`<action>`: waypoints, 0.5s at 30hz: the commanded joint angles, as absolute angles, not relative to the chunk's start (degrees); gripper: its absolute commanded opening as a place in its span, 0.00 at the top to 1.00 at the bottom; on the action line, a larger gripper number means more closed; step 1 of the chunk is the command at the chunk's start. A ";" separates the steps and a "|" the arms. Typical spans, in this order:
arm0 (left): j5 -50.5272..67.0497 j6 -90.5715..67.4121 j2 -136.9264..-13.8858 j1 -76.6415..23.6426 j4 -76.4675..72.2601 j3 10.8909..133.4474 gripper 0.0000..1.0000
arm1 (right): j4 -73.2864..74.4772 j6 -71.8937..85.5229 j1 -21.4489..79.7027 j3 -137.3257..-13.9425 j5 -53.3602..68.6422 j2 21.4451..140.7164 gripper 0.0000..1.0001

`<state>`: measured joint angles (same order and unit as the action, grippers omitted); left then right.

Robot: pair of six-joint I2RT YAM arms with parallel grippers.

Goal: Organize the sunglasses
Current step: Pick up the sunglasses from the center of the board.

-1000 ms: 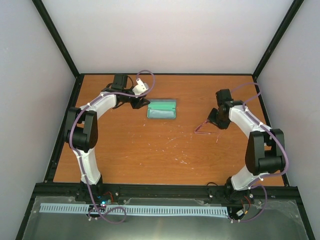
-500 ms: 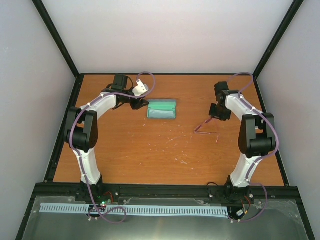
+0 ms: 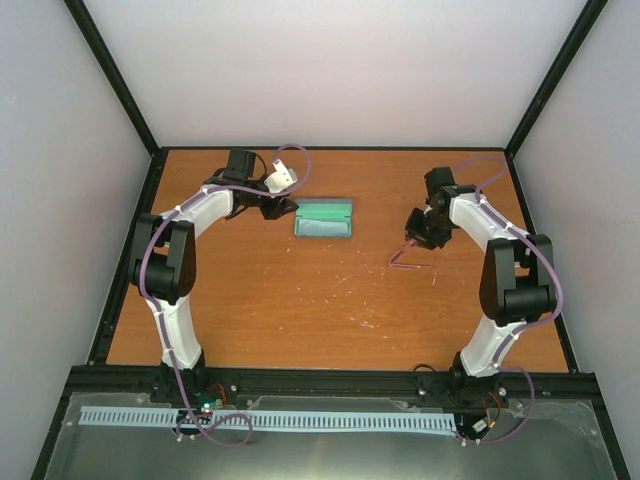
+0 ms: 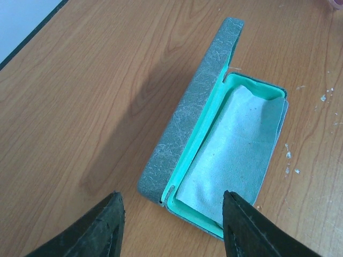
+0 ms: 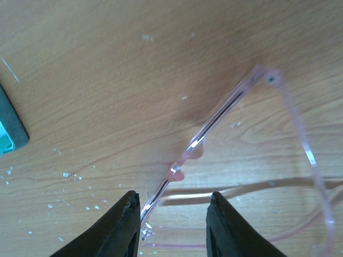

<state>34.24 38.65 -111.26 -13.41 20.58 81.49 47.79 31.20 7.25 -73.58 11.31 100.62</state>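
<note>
Tabletop scene, shown from above and from both wrist cameras. The sunglasses (image 5: 214, 119) are seen lying on the wooden table (image 3: 300, 300), right of centre and well apart from the case (image 4: 187, 118). Their thin pink translucent front bar is shown running diagonally, and one slim arm is seen curving away from the hinge at the upper end. The right gripper (image 5: 174, 197) is positioned low over the lower end of the front bar. Its jaws are parted, and the bar passes just beside the inner edge of the left-hand finger; no clamping by both fingers is seen. The left gripper (image 4: 172, 199) is held above the near end of the case with its jaws about half open and nothing gripped between them. The case is shown open, its blue-grey lid raised along one long side and its teal lining exposed. A pale cloth (image 4: 236, 150) is seen lying flat inside it. Small white flecks are scattered over the wood near both objects.
</note>
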 commanded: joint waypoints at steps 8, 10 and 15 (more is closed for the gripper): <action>35.09 39.64 -111.53 -13.50 18.33 81.12 0.49 | 50.84 38.27 7.90 -74.78 16.48 107.35 0.67; 35.23 39.36 -111.36 -13.22 17.77 80.79 0.49 | 50.06 38.89 7.91 -74.70 16.36 107.92 0.67; 35.75 38.74 -111.26 -12.44 17.26 79.91 0.49 | 48.06 40.51 7.91 -75.32 17.02 109.89 0.68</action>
<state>34.28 38.87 -111.26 -13.13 18.83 80.38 48.53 38.26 7.90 -74.28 16.99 107.48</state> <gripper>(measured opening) 0.511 0.322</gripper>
